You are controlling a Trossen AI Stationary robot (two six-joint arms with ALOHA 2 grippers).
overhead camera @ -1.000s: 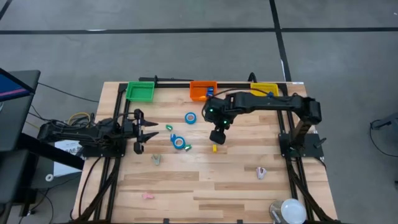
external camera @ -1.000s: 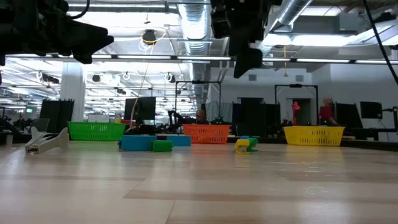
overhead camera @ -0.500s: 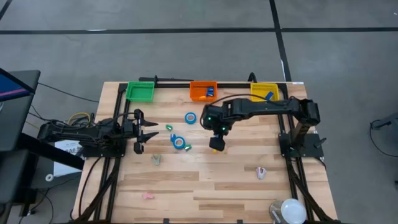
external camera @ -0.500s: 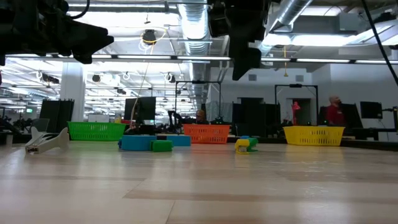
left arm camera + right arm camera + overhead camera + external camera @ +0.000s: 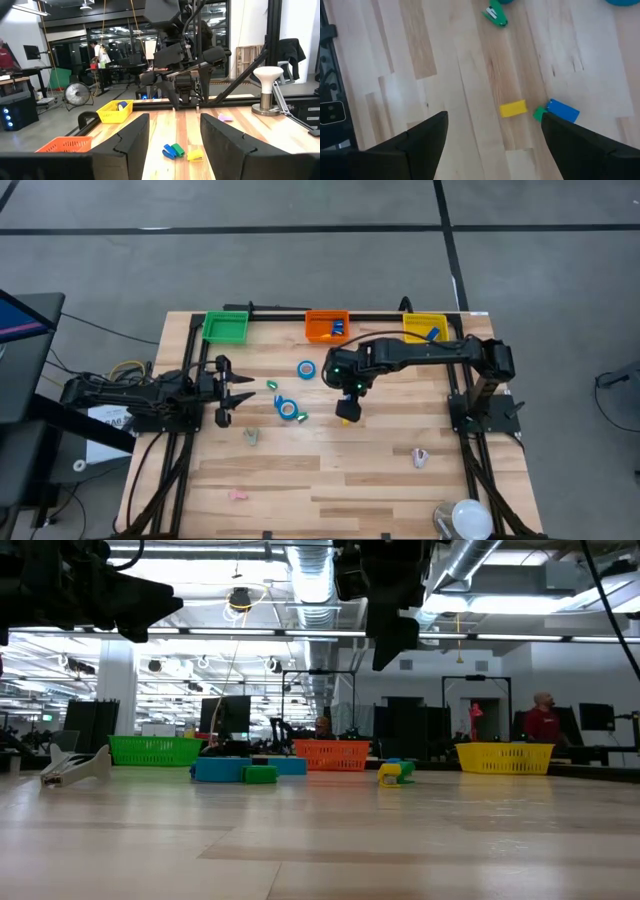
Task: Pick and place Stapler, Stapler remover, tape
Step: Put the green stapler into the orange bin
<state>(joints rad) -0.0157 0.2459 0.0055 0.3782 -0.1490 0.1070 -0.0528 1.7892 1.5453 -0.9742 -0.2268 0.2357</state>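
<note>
My right gripper (image 5: pixel 347 409) hangs open above the table's middle, fingers slanting down over a small yellow stapler (image 5: pixel 512 108). It touches nothing. A blue-and-green stapler (image 5: pixel 556 111) lies right beside the yellow one, and a green stapler (image 5: pixel 272 384) lies farther left. Two blue tape rolls (image 5: pixel 306 368) (image 5: pixel 286 406) lie flat on the wood. Pale staple removers (image 5: pixel 251 436) (image 5: pixel 420 457) (image 5: pixel 238 495) lie nearer the front edge. My left gripper (image 5: pixel 236 390) waits open at the table's left side, held level above the wood.
Along the far edge stand a green bin (image 5: pixel 225 327), an orange bin (image 5: pixel 326 326) and a yellow bin (image 5: pixel 425 327), the last two holding small items. A white round object (image 5: pixel 465 518) sits at the near right corner. People show in the room behind.
My right gripper has moved a little toward the table's near edge, coming over the yellow stapler, and has stayed open. Over the last half second it has kept moving slowly.
</note>
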